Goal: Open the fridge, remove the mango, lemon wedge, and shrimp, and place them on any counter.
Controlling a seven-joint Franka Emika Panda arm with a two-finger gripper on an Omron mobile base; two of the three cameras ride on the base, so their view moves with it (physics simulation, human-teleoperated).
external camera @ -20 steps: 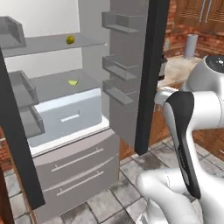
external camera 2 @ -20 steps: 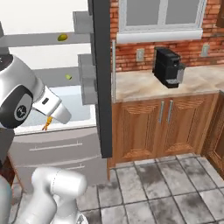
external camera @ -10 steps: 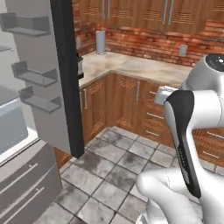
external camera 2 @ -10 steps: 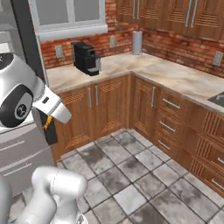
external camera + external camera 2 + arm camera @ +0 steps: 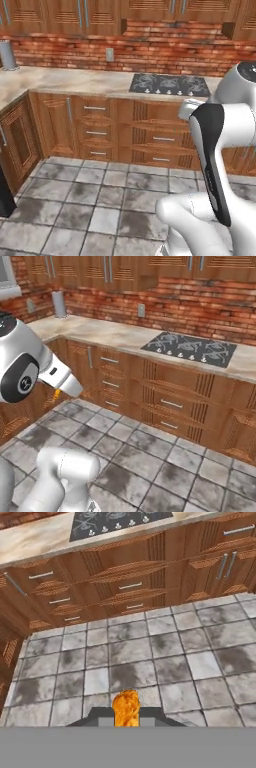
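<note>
A curled bright-orange shrimp (image 5: 126,707) sits between my dark fingertips (image 5: 102,714), and my gripper (image 5: 126,715) is shut on it, hanging over the tiled floor. In the right base view the gripper (image 5: 57,394) hangs below my white forearm with the shrimp (image 5: 56,391) as an orange speck at its tip. The beige marbled counter (image 5: 75,80) (image 5: 107,333) (image 5: 40,537) runs across ahead of me, with the black cooktop (image 5: 170,84) (image 5: 192,348) (image 5: 115,522) set in it. The fridge, mango and lemon wedge are out of view.
Brown wooden cabinets (image 5: 125,135) with silver-handled drawers stand under the counter. A grey canister (image 5: 6,54) (image 5: 59,303) stands at the counter's left end by the brick wall. Grey floor tiles (image 5: 90,200) lie between me and the cabinets. A dark edge (image 5: 5,200) shows at lower left.
The whole picture has swung from the open fridge past the corner cabinets to the cooktop counter, so the base has turned. The gripper stays shut on the shrimp.
</note>
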